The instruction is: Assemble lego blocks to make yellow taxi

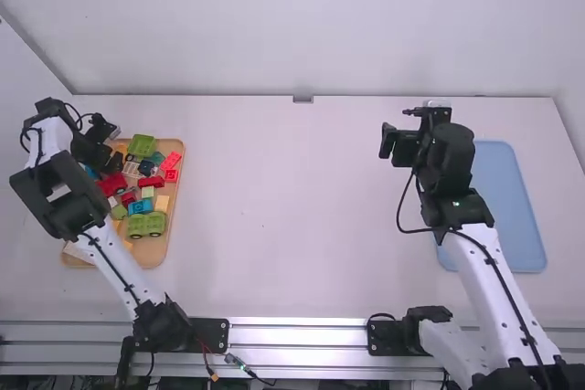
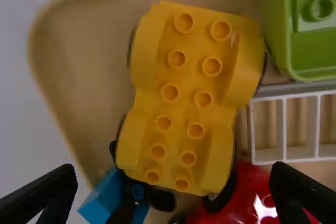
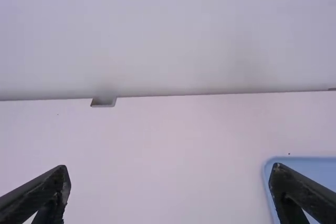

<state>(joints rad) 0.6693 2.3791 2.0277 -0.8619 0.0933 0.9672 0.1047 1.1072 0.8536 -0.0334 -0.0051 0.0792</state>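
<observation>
In the high view my left gripper (image 1: 113,147) is over the far left part of the wooden tray (image 1: 174,226) of lego pieces. The left wrist view shows a yellow wheeled car base (image 2: 184,98) lying studs up in a tray corner; my left gripper (image 2: 176,195) is open, a finger either side of its near end, holding nothing. My right gripper (image 1: 388,142) hangs above the table's right half in the high view; in the right wrist view this right gripper (image 3: 170,195) stands open with nothing between its fingers.
Around the yellow base are a green block (image 2: 315,35), a white grid piece (image 2: 286,124), red pieces (image 2: 241,192) and a blue block (image 2: 105,198). A blue tray (image 1: 507,198) lies at the table's right, partly beneath the right arm.
</observation>
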